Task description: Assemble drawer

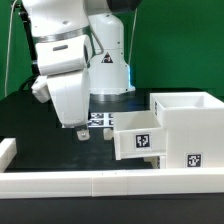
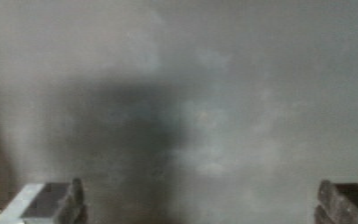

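The white drawer box (image 1: 186, 125) stands on the table at the exterior view's right. A white inner drawer (image 1: 138, 136) sits partly pushed into its open side and carries a marker tag on its front. My gripper (image 1: 77, 130) hangs over the dark table to the left of the inner drawer, apart from it. Its fingers are spread wide and hold nothing. In the wrist view the two fingertips (image 2: 51, 203) show far apart over blurred grey table, with nothing between them.
The marker board (image 1: 101, 121) lies on the table behind the gripper, near the robot base. A white rail (image 1: 100, 183) runs along the front edge, with a short white block (image 1: 6, 150) at the exterior view's left. A green backdrop stands behind.
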